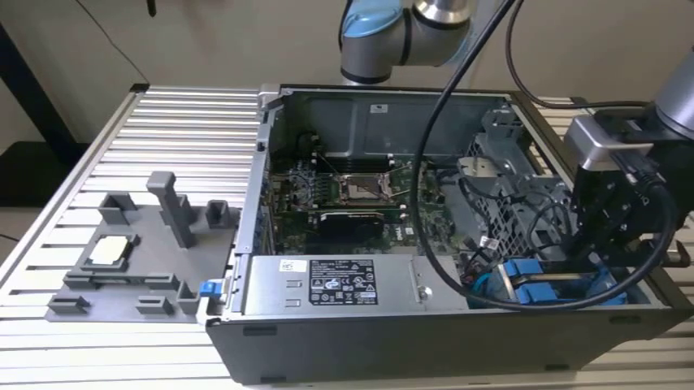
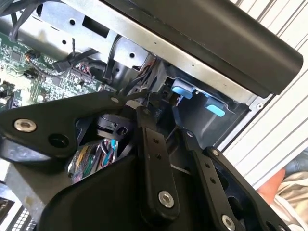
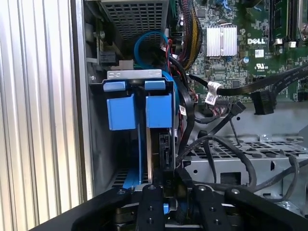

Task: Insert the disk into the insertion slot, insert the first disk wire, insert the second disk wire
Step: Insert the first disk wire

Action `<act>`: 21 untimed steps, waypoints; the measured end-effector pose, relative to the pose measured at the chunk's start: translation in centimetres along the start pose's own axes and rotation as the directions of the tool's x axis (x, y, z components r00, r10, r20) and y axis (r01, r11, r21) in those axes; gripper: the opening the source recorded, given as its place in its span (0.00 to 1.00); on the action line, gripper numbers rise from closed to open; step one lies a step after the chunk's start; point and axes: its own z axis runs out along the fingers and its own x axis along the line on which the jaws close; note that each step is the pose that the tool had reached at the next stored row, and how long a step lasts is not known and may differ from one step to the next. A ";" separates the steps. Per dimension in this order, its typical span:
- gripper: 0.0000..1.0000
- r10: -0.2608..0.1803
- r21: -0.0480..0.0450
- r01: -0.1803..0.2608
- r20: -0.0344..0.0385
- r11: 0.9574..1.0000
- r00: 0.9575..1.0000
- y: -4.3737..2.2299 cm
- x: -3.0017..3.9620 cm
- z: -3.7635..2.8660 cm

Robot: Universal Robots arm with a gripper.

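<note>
Already the disk sits edge-on in the insertion slot, at the exterior view's near right. The fingers are clenched on the disk's top edge.

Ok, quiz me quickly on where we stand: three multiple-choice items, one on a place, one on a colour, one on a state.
1. Where is the tool?
A) over the grey fixture tray
B) at the insertion slot inside the computer case
C) above the processor socket

2. What colour are the slot's plastic fittings?
A) blue
B) red
C) yellow

3. How does the case stand?
A) side panel on
B) upside down
C) open, motherboard exposed

Answers:
1 B: the first wrist view has the tool right by the slot.
2 A: blue tabs sit at the slot's mouth.
3 C: the exterior view looks straight onto the board.
</note>
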 end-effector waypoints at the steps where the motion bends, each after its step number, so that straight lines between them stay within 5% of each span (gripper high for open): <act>1: 0.26 0.000 0.000 0.000 0.000 1.000 1.000 -0.01 -0.01 -0.35; 12: 0.26 0.000 0.000 0.000 0.000 1.000 1.000 -0.05 -0.03 -5.04; 21: 0.26 0.000 0.000 0.000 0.000 1.000 1.000 -0.03 -0.55 -5.33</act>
